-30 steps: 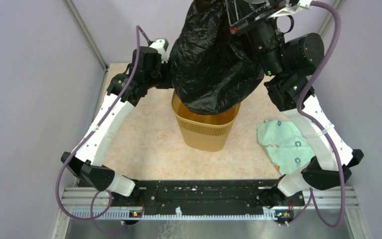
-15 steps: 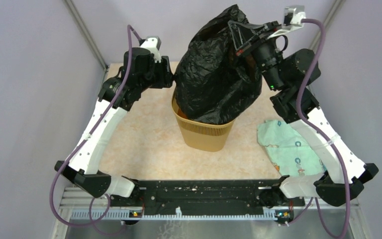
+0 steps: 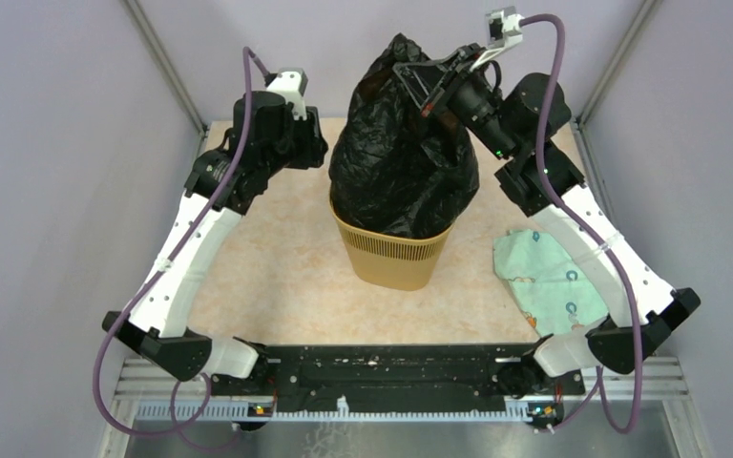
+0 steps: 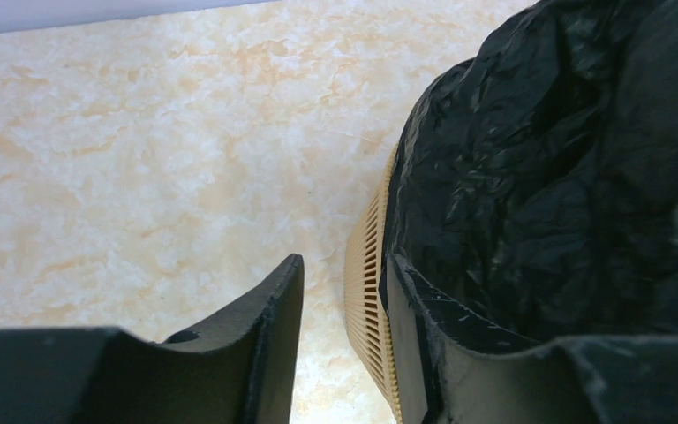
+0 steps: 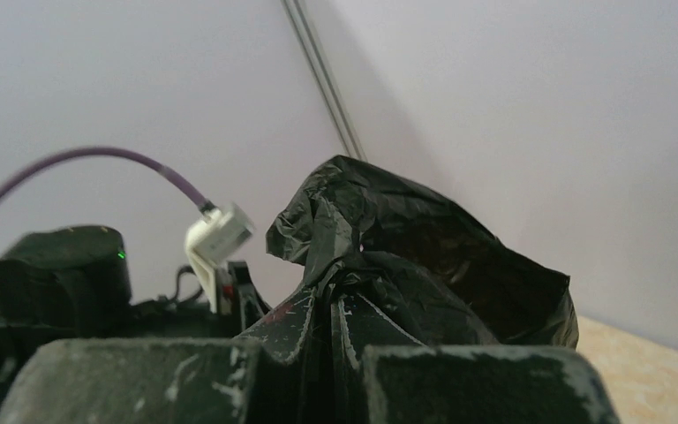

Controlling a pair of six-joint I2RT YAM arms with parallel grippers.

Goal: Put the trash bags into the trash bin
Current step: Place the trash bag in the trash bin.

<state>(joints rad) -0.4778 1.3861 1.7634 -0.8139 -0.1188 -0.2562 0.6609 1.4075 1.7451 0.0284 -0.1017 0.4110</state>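
Your right gripper (image 3: pixel 418 78) is pinched tight on a fold near the top of the thin, glossy, crinkled black plastic trash bag (image 3: pixel 401 167), holding it upright by that peak. From the right wrist camera you see the two fingers (image 5: pixel 296 327) pressed together with the black film bunched between them, and the bag's open lip (image 5: pixel 424 256) rising just beyond.

The bag's lower end sits inside the mouth of the mustard-yellow plastic bin (image 3: pixel 396 258), a tapered, rounded-square tub with fine vertical slots under its rim. Most of the bag bulges above that rim and spills slightly wider than it on the right side.

Your left gripper (image 4: pixel 344 265) is at the bin's left side with its jaws apart. The slotted rim (image 4: pixel 366 283) stands below and beyond the fingers, while bare tabletop shows between them.

The bin stands in the middle of the pale marbled table (image 3: pixel 277 267). A pale green patterned cloth (image 3: pixel 544 277) lies crumpled to its right, well apart.
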